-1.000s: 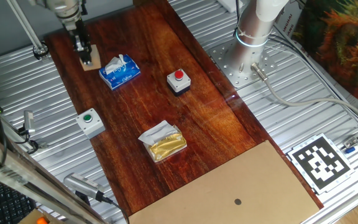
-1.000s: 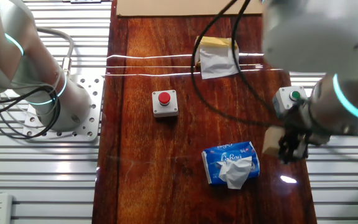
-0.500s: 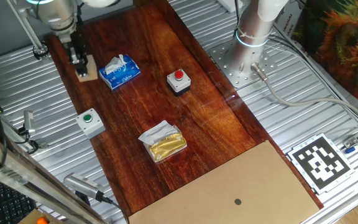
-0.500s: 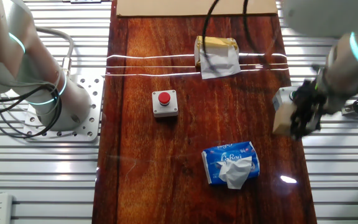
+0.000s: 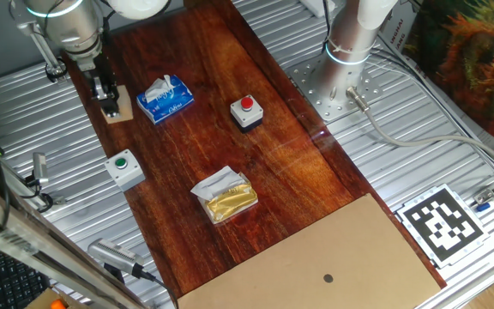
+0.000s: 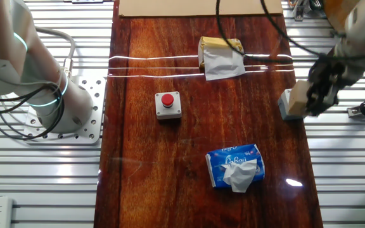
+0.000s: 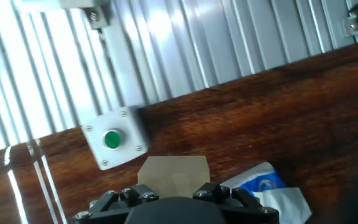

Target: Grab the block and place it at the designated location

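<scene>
One robot gripper (image 5: 107, 93) is closed on one block (image 5: 116, 110), a small tan wooden cube. The dark fingers press on the block from two sides, and the block is lifted high above the dark red-brown board (image 5: 256, 163). In the other fixed view the gripper (image 6: 319, 95) holds the block (image 6: 299, 102) just in front of the grey box with the green button, so most of that box is hidden there. In the hand view the block (image 7: 173, 176) sits right at the gripper (image 7: 173, 198), with the green button box (image 7: 114, 141) on the board a little way beyond it.

There are two button boxes on the board. One has a green button (image 5: 124, 167) and one has a red button (image 5: 246, 112). The red one is near the middle of the board.

There is one blue tissue pack (image 5: 165, 97) on the board, just beside the block. There is one gold packet (image 5: 224, 196) with a white flap, past the green button box from the block.

One big flat cardboard sheet (image 5: 316, 266) lies over the far end of the board, well apart from the block. It has one small dark dot (image 5: 328, 277) in its middle.

One black and white square marker (image 5: 442, 225) lies on the metal table (image 5: 401, 163), just beside the cardboard sheet.
</scene>
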